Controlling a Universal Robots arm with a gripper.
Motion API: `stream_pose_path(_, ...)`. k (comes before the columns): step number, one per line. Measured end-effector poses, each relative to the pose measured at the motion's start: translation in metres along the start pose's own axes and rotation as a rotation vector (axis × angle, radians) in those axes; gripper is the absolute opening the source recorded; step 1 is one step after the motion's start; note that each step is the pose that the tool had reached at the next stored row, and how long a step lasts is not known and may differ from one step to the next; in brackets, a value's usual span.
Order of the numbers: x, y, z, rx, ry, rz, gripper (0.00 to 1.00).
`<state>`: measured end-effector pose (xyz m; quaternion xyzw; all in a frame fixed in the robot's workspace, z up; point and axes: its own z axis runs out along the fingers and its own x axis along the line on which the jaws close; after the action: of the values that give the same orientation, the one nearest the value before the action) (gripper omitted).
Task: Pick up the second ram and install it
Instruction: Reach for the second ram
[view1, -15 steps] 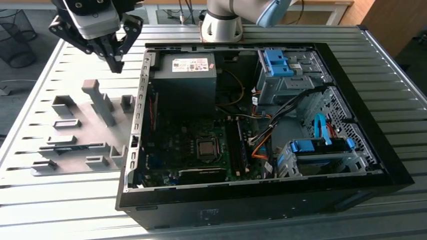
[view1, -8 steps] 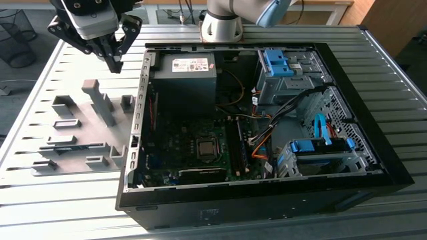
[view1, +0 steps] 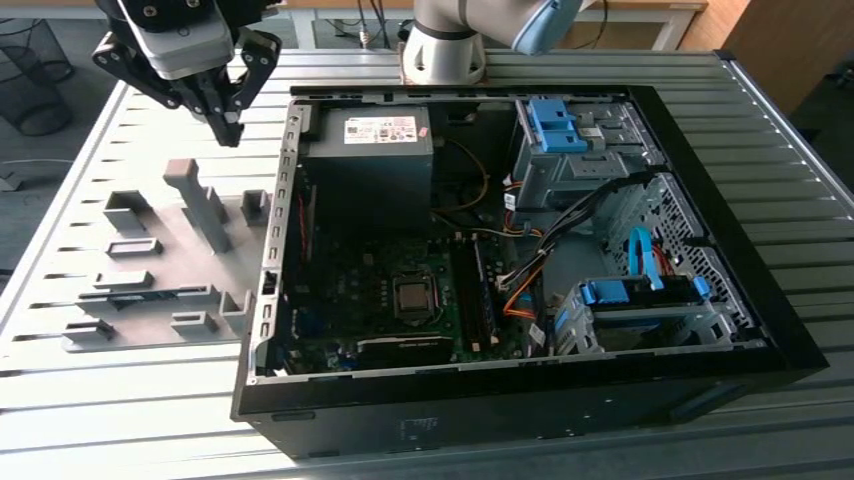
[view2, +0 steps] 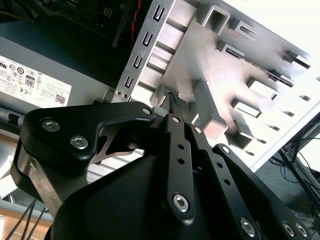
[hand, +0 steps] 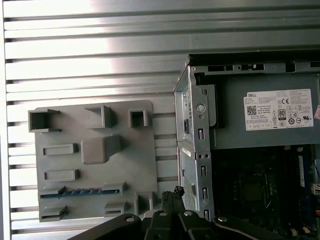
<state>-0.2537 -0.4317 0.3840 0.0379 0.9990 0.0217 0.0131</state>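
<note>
Jaws pinched together, tips meeting, gripping nothing. They hover off the table (view1: 134, 400), at the exterior view's left of the case (view1: 534, 410), close to its metal wall and near the gap between that wall and the holder plate (view1: 160, 250). No contact with the plate.

Second ram (hand: 80, 192): a blue stick seated on edge in a long slot of the grey plate, apart from the jaws. The plate's other blocks and pockets look plain grey. The plate lies flat on the ribbed table just beside the case.

The case lies on its side with the top open. Inside:
- power supply (view1: 367, 165), a grey box in the far corner on the exterior view's left
- motherboard (view1: 347, 290), dark, with a CPU socket (view1: 415, 297) and black slot strips (view1: 477, 295)
- two blue drive brackets, one far (view1: 554, 125) and one near (view1: 641, 292)
- cables (view1: 521, 290), orange and black, running between board and drives

Writing: a white label (hand: 280, 110) on the power supply carries small print, a code square and round marks. In the second wrist view the same label sits at the frame edge.

The arm base (view1: 441, 50) stands on the table behind the case.
</note>
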Motion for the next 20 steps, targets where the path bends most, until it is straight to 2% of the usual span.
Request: stream_pose_path(20, 0.0044, -0.0004, 0.0006, 0.0000, 0.0000, 0.000, 0.10)
